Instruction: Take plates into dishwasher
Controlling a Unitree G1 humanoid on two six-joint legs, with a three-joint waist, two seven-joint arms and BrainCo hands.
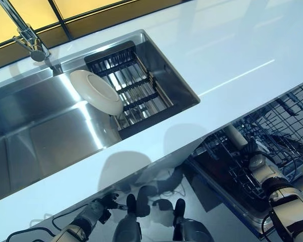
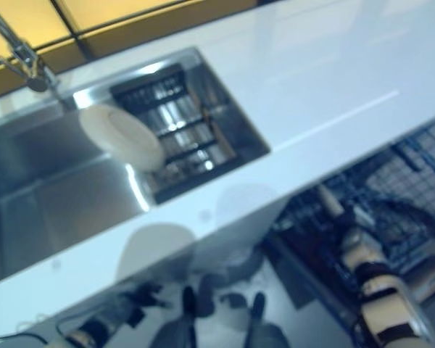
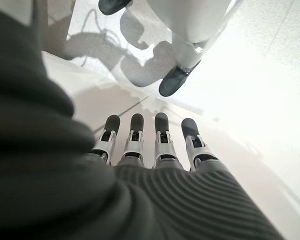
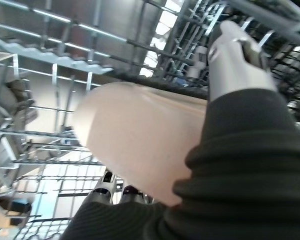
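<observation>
A cream plate (image 4: 135, 145) stands released between the open thumb and fingers (image 4: 107, 187) of the right hand (image 1: 250, 151), low at the frame's right inside the dishwasher rack (image 1: 272, 128). The hand should now draw away from it. Another plate (image 1: 96, 92) leans in the sink (image 1: 35, 136), upper left. The left hand (image 3: 155, 145) is held straight-fingered, empty, bottom left.

Wire tines of the dishwasher rack (image 4: 55, 100) crowd closely around the plate (image 4: 135, 140) by the right hand (image 1: 253, 151), lower right; the white worktop (image 1: 232, 45) above lies bare.
</observation>
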